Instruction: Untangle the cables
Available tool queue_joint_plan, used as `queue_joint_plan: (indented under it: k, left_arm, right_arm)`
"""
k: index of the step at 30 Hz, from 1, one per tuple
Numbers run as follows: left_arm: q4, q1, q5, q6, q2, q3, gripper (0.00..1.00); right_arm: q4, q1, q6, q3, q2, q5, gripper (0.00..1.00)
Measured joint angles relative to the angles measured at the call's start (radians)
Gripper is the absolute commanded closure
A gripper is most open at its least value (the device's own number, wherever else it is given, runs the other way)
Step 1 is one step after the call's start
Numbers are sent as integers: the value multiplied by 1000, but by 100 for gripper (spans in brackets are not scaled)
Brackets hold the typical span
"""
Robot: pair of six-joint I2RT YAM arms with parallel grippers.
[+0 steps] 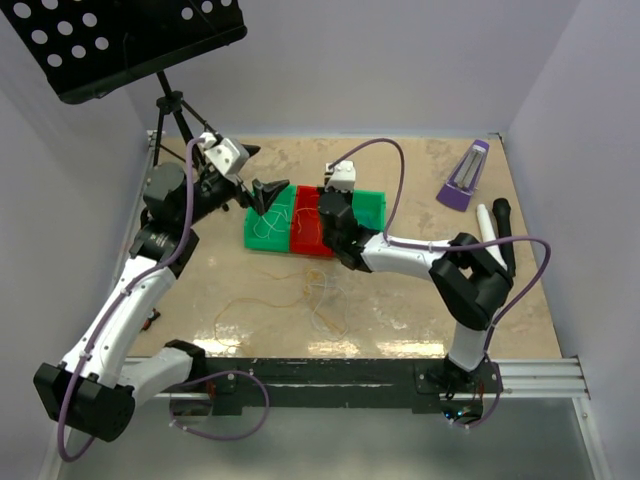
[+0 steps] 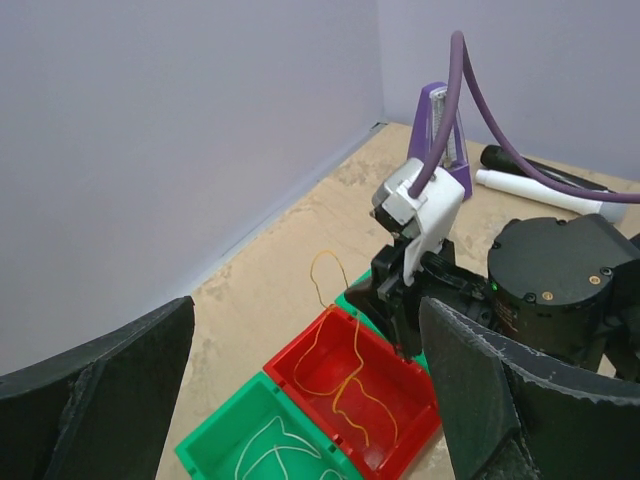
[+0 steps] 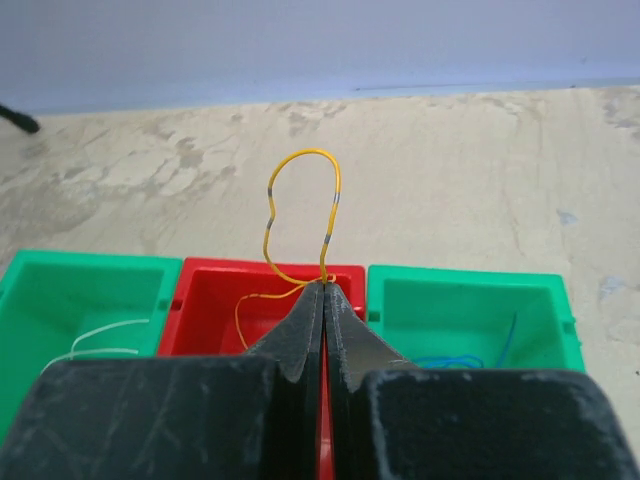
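Three bins stand in a row: a green one point(image 1: 262, 232) holding a white cable point(image 2: 262, 440), a red one point(image 1: 308, 232), and a second green one point(image 3: 465, 305) holding a blue cable point(image 3: 455, 360). My right gripper point(image 3: 325, 288) is shut on a yellow-orange cable point(image 3: 300, 160) at the red bin's point(image 3: 215, 300) far rim. One loop of that cable rises past the rim; the rest lies inside the red bin point(image 2: 375, 395). My left gripper point(image 2: 308, 310) hangs open and empty above the bins point(image 1: 268, 195). More thin cables point(image 1: 300, 295) lie tangled on the table in front of the bins.
A purple metronome point(image 1: 463, 177), a white tube point(image 1: 488, 222) and a black handle point(image 1: 501, 210) sit at the back right. A black music stand point(image 1: 130, 40) on a tripod stands at the back left. Walls close in the table on three sides.
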Motion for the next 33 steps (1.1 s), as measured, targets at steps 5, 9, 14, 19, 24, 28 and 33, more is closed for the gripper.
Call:
queue_joint_plan:
  k: [5,9,14,19,24,28,33]
  left_arm:
    - [-1,0,10,-19,-19,-24,1]
    - [3,0,10,-27,-30,-31,1]
    - [16,0,9,-42,-43,-40,1]
    - [24,0,1,-43,-60,-42,1]
    - [43,0,-18,-44,-93,-53,1]
    - [51,0,-25,-44,-105,-55,1]
    - [51,0,-31,-44,-114,-57,1]
  right_arm:
    - [30,0,-47,30,13,76,100]
    - [81,15,-114,42,64,121,100]
    - [92,46,-185,52,167,152,100]
    - [-16,53,-152,82,207,98,100]
    - [-161,50,-37,218,241,-55,100]
    - [-245,50,38,289,291,-128,100]
    - [-358,37,131,318,359,-190,100]
